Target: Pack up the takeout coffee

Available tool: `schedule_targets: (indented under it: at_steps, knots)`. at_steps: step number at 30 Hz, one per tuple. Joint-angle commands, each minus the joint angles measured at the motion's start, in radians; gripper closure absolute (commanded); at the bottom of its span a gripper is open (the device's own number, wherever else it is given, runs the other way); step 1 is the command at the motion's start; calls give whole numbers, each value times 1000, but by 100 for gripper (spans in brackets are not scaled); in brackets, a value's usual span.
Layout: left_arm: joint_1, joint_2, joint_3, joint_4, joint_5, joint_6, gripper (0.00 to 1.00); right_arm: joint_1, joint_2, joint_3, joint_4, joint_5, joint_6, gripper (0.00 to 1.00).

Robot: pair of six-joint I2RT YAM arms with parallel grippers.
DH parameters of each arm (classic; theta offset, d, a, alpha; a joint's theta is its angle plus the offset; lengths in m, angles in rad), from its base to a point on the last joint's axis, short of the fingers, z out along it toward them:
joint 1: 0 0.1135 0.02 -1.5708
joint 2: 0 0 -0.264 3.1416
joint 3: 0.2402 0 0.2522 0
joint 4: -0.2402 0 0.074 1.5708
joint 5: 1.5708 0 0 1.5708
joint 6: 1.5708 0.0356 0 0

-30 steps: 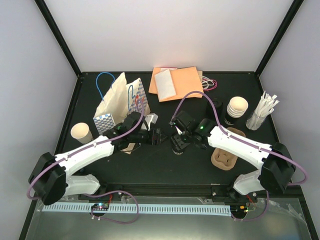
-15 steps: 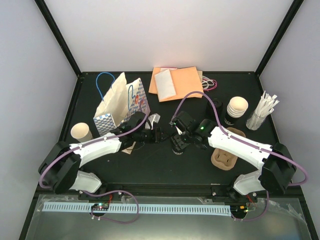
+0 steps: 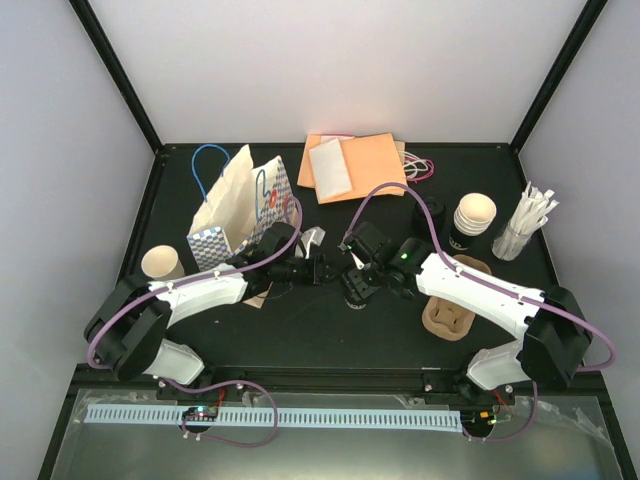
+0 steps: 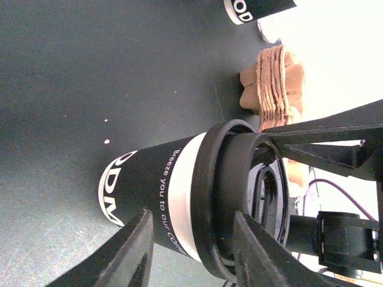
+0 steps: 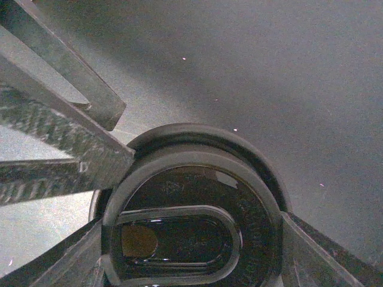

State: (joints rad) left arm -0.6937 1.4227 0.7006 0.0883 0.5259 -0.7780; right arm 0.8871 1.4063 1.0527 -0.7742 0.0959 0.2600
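We see takeout coffee lidded on bench, unbagged. Right pincer clenched on lid, left pincer released beside it, bag far-left.

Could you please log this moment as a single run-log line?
right gripper: shut on takeout coffee at lid | left gripper: open, beside cup body | bag: upright, coffee outside

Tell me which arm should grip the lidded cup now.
Right, probably. The right gripper straddles the lid from above, a finger at each side. The left gripper is open beside the cup, fingers spread along its height, not around it.
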Motion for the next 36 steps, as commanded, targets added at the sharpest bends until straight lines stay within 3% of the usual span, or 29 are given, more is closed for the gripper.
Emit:
schedule_targets:
  at_steps: [1,4,6,29,36]
  knots:
    - [4,34,28,14,2,20,63,14,69,-55,-73,-103,13,36]
    - [6,57,23,23,-11,14,79,14,69,-54,-74,-104,12,36]
    - [6,72,28,3,-36,16,83,14,71,-54,-74,-104,8,36]
    - [-4,136,34,-141,-113,25,85,29,122,-46,-90,-134,-38,36]
    - [13,89,122,-175,-97,34,68,41,102,-54,-88,-157,-48,36]
